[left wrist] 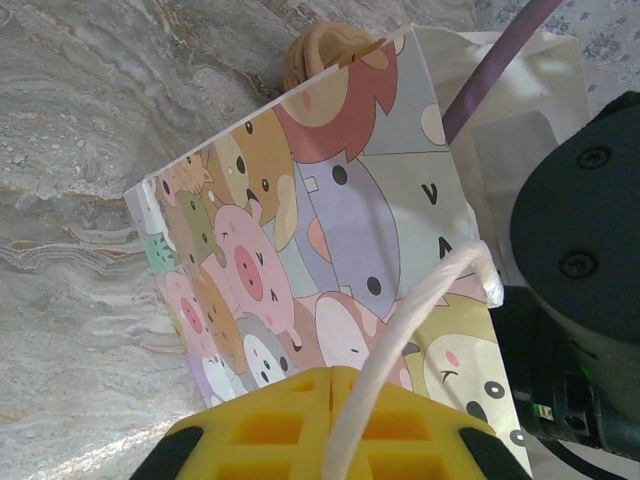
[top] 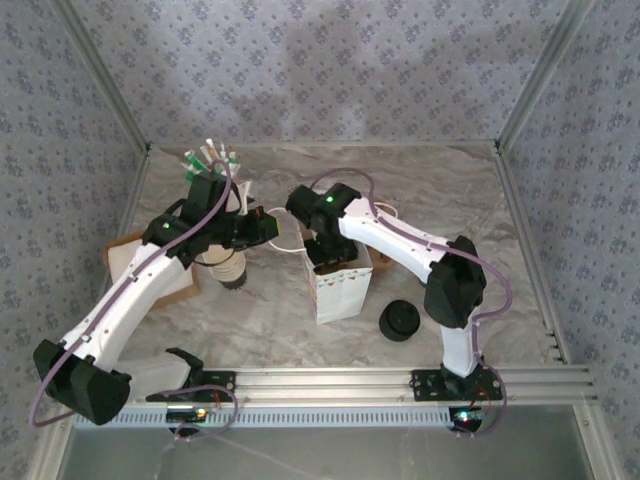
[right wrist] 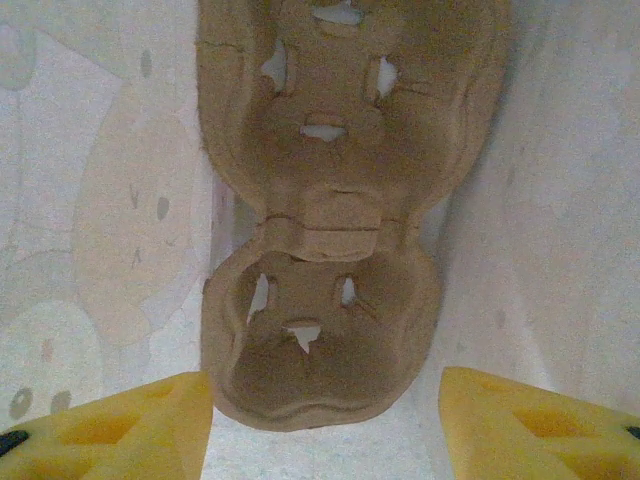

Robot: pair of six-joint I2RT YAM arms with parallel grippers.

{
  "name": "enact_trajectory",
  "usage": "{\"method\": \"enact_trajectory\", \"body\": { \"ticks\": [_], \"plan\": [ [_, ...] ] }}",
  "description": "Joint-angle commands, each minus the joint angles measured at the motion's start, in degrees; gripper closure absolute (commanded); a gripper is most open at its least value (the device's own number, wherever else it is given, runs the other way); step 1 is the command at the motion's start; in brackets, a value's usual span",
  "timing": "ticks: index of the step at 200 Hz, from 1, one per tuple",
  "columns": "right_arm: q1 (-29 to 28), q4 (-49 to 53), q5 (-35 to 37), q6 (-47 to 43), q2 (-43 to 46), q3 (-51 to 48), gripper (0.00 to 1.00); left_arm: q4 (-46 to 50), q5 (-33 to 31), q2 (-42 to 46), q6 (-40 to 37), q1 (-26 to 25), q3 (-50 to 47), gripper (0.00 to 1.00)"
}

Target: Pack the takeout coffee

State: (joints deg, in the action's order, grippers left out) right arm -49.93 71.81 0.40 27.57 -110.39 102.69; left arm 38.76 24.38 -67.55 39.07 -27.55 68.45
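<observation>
- Seating the brown moulded-pulp two-cup carrier inside the white paper bag printed with cartoon animals looks to be the step in hand; both pockets are empty, and whether it lies quite flat I cannot tell
- right hand is down inside the bag, yellow fingers spread apart, gripping nothing, carrier just beyond the tips
- left hand is pressed together, clamped on the bag's white cord handle
- takeout coffee not packed yet, judging by the empty pockets; a stack of dark paper cups with cream insides stands on the grey marbled tabletop under the left arm, left of the bag; which cup is meant I cannot tell
- pile of round black plastic lids sits right of the bag, near the right arm
- To do it well: right hand comes straight up and out, fingers off the paper, so the carrier is not dragged or the bag tipped; left hand holds the cord steady
- Edges: paper walls close on both sides of the fingers, and the rim is the likely snag
- Room: open tabletop behind and to the right of the bag; the left side is crowded by arm and cups
</observation>
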Motion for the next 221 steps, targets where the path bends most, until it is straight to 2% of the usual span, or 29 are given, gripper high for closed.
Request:
{"method": "enact_trajectory", "body": {
  "ticks": [1, 44, 102, 221],
  "plan": [
    [-0.3, 1.9, -0.5, -0.1, 2.2, 2.3, 0.35, -0.6, -1.0, 1.1, 0.4, -0.4, 0.5, 0.93],
    [-0.5, 1.9, -0.6, 0.0, 4.0, 4.3, 0.33, 1.6, -3.5, 0.7, 0.3, -0.5, 1.2, 0.93],
    [-0.6, 1.4, -0.9, -0.1, 7.0, 7.1, 0.25, 2.2, -4.5, 0.4, 0.2, -0.5, 1.9, 0.93],
    [-0.5, -3.9, -5.1, 0.8, 15.7, 8.9, 0.11, 4.5, -4.8, 0.5, -1.0, 1.2, 3.7, 0.93]
  ]
}}
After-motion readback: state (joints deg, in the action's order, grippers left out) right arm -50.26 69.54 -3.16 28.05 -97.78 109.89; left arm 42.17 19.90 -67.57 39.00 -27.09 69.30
